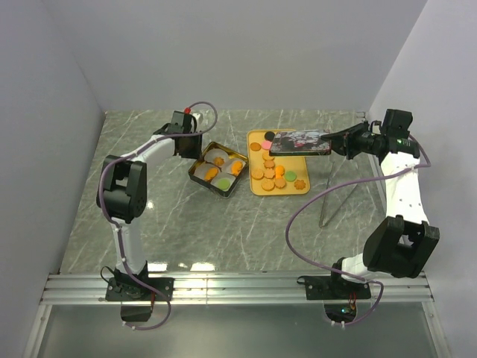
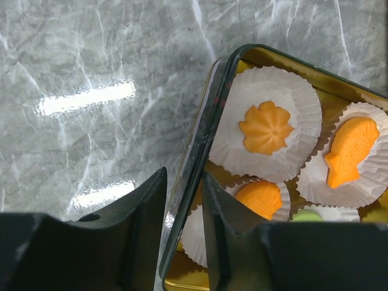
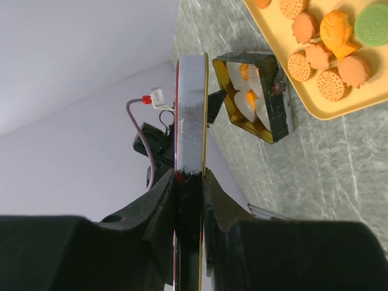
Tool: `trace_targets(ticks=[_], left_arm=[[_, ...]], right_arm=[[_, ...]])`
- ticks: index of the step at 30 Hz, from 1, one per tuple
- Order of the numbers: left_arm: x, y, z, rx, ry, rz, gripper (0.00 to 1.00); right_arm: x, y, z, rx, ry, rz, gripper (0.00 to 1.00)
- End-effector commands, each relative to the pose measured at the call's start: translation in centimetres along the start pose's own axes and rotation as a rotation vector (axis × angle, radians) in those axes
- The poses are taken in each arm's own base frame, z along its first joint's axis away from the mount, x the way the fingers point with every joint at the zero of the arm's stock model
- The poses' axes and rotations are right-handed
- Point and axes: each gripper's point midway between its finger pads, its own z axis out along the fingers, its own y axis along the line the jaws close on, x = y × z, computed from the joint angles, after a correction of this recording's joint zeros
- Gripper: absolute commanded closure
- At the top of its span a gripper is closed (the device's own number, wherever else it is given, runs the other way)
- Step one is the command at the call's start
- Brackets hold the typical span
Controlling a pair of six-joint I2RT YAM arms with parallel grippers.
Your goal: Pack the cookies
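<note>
2 arms busy at once here. Right gripper (image 3: 189, 182) is clamped tight on the tin's lid (image 3: 191, 109), pinching it by 1 edge. From the top camera the lid hangs flat in the air over the far end of the yellow tray (image 1: 252, 162), not touching it.

Most of the cookies (image 1: 270, 173) are on that tray, a loose bunch of orange and tan rounds plus 1 green toward the near end and 1 pink near the far edge, partly under the lid. The rest sit in the tin (image 2: 206, 121), which is on the marble table (image 1: 186, 224) just left of the tray. Every cookie in there gets its own white paper cup (image 2: 242, 103): 1 orange flower shape, 2 orange fish shapes and a bit of a green cookie peeking out behind the finger.

Left gripper (image 2: 183, 182) is down at the tin's far left side with its jaws narrow, 1 finger outside the wall and 1 inside. It's just straddling the wall, not squeezing it.
</note>
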Motion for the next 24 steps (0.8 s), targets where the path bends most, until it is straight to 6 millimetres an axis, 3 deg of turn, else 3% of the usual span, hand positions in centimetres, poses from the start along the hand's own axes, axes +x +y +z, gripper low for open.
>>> trace_targets(ticks=[1,8,15,21,24], left_arm=[[-0.5,-0.5,0.1,0.017,-0.001,-0.018,0.67],[0.3,0.9,-0.3,-0.086,0.056,-0.078,0.85],[2.7,0.9,-2.1,-0.118,0.105,-0.200,0.95],[4.0,0.9,-3.2,-0.118,0.112,-0.222,0.92],[4.1,0.4,-3.7,-0.093,0.101,-0.230,0.71]], right_arm=[[0.5,1.9,-1.3,-0.037,-0.015,-0.074,1.00],[0.5,1.3,-1.0,-0.031,-0.013,-0.069,1.00],[0.4,1.9,-0.4,-0.010,-0.040,-0.157,1.00],[1.5,2.6,2.1,-0.040,-0.032,-0.249,1.00],[2.9,3.8,4.5,-0.077,-0.017,-0.365,1.00]])
